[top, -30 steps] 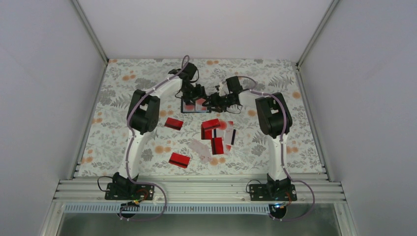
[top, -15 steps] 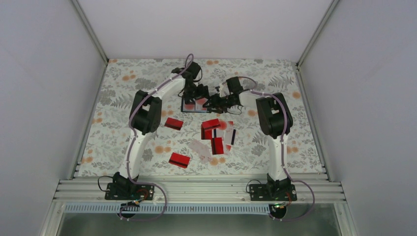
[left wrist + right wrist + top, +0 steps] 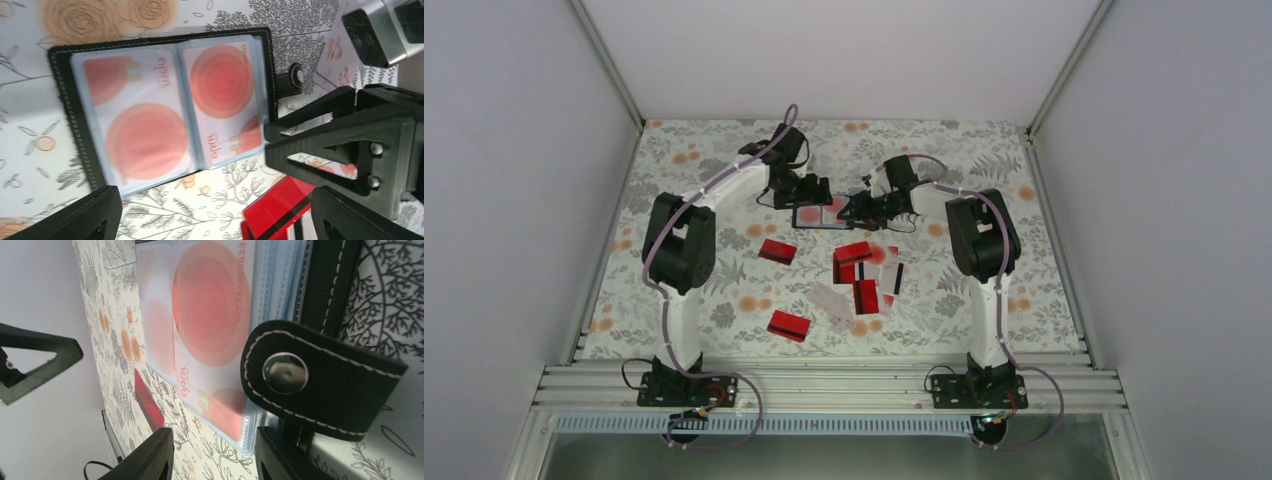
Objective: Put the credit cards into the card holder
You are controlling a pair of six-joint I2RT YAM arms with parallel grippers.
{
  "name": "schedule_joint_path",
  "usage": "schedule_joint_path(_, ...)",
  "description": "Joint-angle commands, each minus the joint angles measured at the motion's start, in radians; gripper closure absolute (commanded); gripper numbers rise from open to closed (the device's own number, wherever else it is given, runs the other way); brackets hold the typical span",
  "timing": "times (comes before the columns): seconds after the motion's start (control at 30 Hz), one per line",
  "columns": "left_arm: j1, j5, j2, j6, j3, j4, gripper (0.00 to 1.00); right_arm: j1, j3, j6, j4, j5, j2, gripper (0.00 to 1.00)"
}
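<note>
The card holder (image 3: 817, 216) lies open on the flowered table, with whitish red-dot cards (image 3: 145, 125) in its clear pockets (image 3: 210, 315). My left gripper (image 3: 808, 190) hovers just behind-left of it, open wide with nothing between its fingers (image 3: 102, 215). My right gripper (image 3: 857, 207) sits at the holder's right edge by the snap strap (image 3: 300, 375), open partway, with a corner of the pockets between the jaws and nothing clamped. Loose credit cards lie nearer: a red one (image 3: 777, 250), another red one (image 3: 789, 325) and a mixed pile (image 3: 866, 272).
A red card with a black stripe (image 3: 280, 205) lies just in front of the holder. White enclosure walls stand on three sides, and an aluminium rail (image 3: 824, 385) runs along the near edge by the arm bases.
My left arm has swung left and drawn its gripper back off the holder, its jaws opening wider. The right gripper and the holder have stayed in place.
</note>
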Motion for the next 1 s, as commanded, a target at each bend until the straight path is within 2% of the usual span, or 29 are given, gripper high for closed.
schedule_joint_path(0.0, 0.026, 0.041, -0.061, 0.147, -0.07, 0.092, 0.09, -0.005, 0.02, -0.032, -0.06, 0.04, -0.049, 0.58)
schedule_joint_path(0.27, 0.088, 0.079, -0.094, 0.21, -0.162, 0.134, 0.32, -0.006, 0.066, -0.07, -0.143, 0.092, -0.107, 0.57)
schedule_joint_path(0.4, 0.102, 0.09, -0.081, 0.245, -0.169, 0.132, 0.37, -0.007, 0.1, -0.071, -0.158, 0.093, -0.103, 0.57)
schedule_joint_path(0.47, 0.102, 0.128, -0.073, 0.268, -0.163, 0.137, 0.41, -0.007, 0.114, -0.071, -0.155, 0.084, -0.095, 0.57)
schedule_joint_path(0.7, 0.102, 0.219, 0.017, 0.315, -0.078, 0.108, 0.65, -0.007, 0.166, -0.058, -0.146, 0.032, -0.021, 0.57)
schedule_joint_path(0.97, 0.102, 0.286, 0.113, 0.312, -0.011, 0.089, 0.72, -0.006, 0.205, -0.047, -0.154, 0.023, 0.051, 0.56)
